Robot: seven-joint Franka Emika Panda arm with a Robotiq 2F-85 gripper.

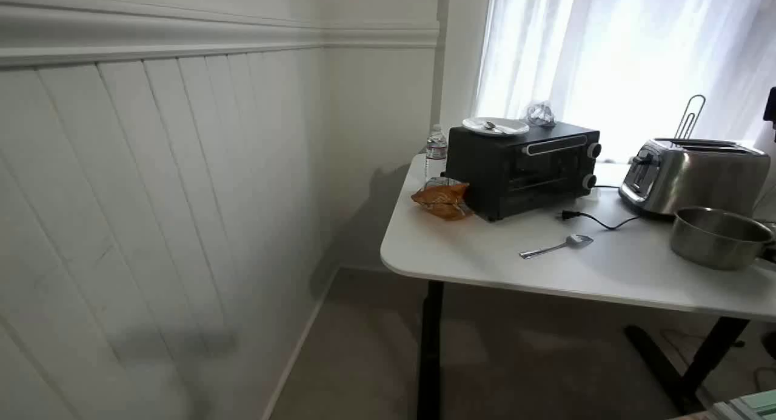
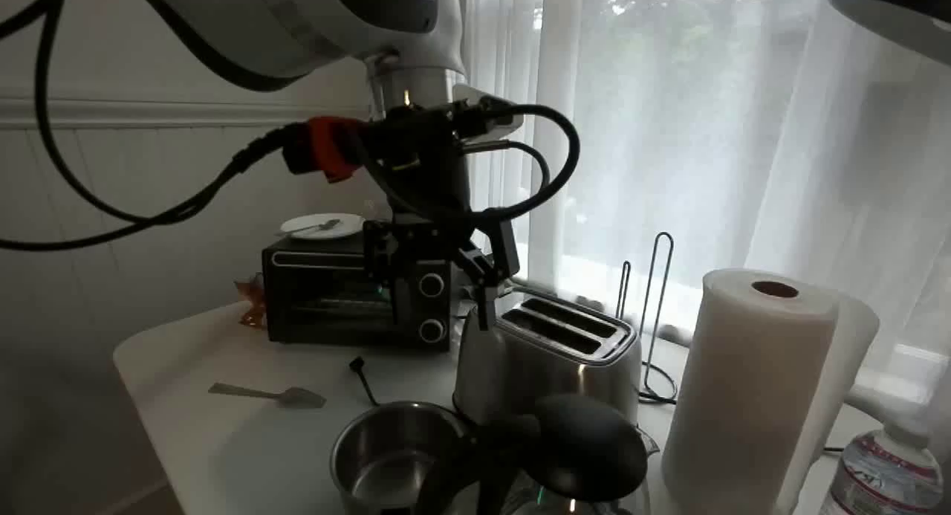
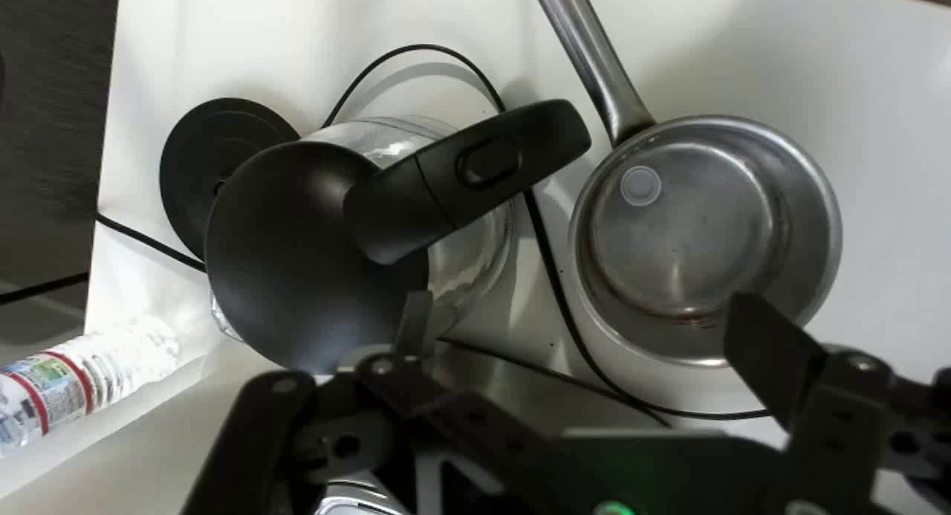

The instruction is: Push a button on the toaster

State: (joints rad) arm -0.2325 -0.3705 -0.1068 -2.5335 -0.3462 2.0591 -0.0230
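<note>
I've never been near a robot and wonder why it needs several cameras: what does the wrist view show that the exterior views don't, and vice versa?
Only the wrist view shows the pale disc inside the saucepan and the black round piece beside the kettle.

Only the exterior views show the black oven, the plate on it, the orange bag and the metal utensil on the table.

The wrist view and at least one exterior view share the saucepan, kettle, table, tool and, apparently, the silver toaster, mostly hidden in the wrist view.

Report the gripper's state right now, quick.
Gripper: open, holding nothing.
</note>
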